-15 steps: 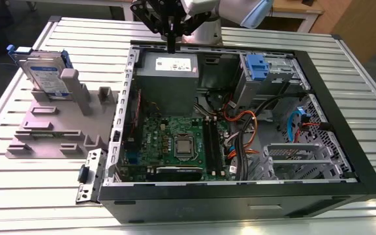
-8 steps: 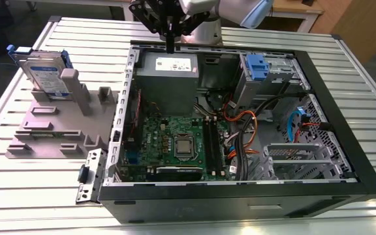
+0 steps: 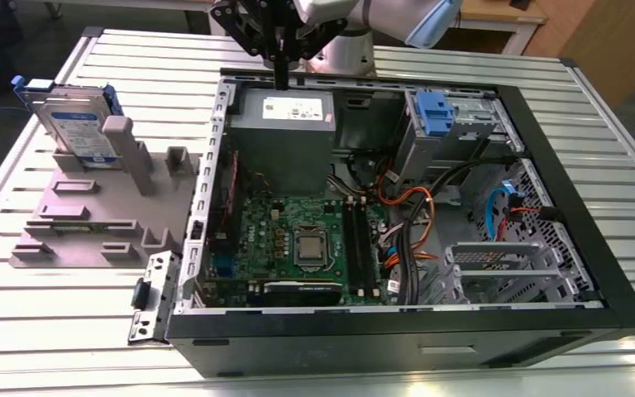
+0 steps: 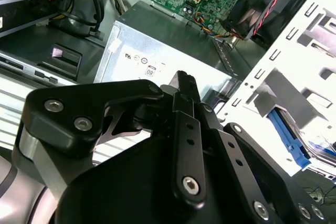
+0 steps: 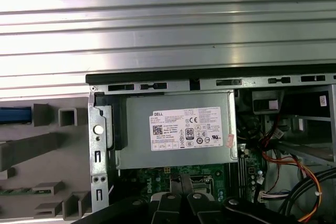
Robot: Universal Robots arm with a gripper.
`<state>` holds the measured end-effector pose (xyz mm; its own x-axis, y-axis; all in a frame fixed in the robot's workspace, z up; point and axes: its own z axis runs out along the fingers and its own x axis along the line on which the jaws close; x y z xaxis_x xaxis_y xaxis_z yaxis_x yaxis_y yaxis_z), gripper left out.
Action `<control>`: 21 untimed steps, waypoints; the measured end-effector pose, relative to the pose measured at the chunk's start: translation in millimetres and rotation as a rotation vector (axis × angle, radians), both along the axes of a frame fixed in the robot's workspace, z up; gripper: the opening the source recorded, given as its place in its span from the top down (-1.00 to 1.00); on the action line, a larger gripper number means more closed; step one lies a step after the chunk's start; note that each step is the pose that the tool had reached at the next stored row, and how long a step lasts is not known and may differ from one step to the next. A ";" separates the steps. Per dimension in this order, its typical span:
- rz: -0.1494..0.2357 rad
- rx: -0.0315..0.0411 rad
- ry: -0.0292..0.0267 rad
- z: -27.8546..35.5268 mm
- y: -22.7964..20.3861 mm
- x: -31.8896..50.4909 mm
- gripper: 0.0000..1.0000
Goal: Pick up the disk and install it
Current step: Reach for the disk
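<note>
So the disk [image 3: 78, 124] stands in the grey holder [image 3: 86, 222]. Claw [image 3: 281, 81] is closed, empty, over the open case [image 3: 350, 343].

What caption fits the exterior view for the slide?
Gripper hovers over the power supply in the open case; disk stands in the grey fixture at the exterior view's left, ungrasped.

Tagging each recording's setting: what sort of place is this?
Probably a robotics lab or workshop bench set up for computer assembly: an open desktop computer case sits on a slatted metal table, a grey fixture beside it holds the disk upright, and the gripper hangs over the power supply.
</note>
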<state>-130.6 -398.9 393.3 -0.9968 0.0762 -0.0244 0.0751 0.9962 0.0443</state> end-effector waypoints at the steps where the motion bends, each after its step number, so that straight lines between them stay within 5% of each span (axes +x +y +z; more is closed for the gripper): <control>1: 0.000 0.0000 0.0000 0.0 0.0 -0.1 0.79; 21: 0.000 0.0001 0.0000 -0.1 0.0 -14.2 0.79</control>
